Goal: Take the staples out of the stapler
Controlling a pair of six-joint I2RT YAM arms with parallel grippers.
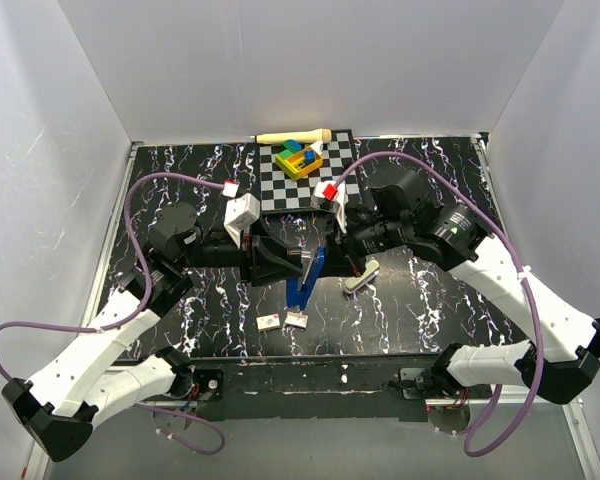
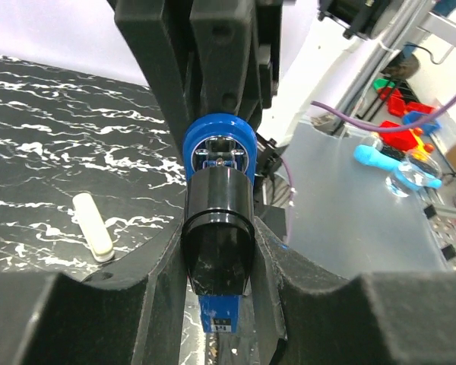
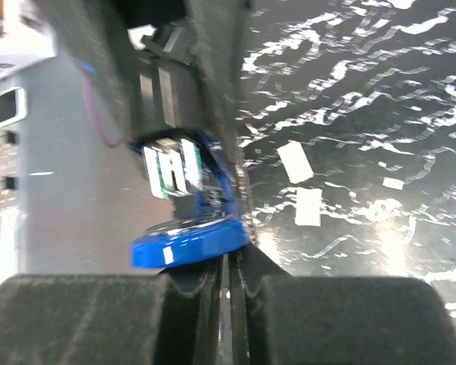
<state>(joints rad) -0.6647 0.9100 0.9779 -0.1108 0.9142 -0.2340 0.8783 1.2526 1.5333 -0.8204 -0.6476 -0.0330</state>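
Over mid-worktop toward the near edge the left gripper [image 2: 219,251] clamps the stapler [image 1: 305,283], and the right gripper [image 3: 229,266], almost closed at its blue top, may slip off and let it snap shut

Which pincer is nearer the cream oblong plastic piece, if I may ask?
Right. The right pincer is just beyond the cream piece; the left pincer lies farther left.

Overhead view looks down; both wrist views closely share the stapler [image 2: 216,125].
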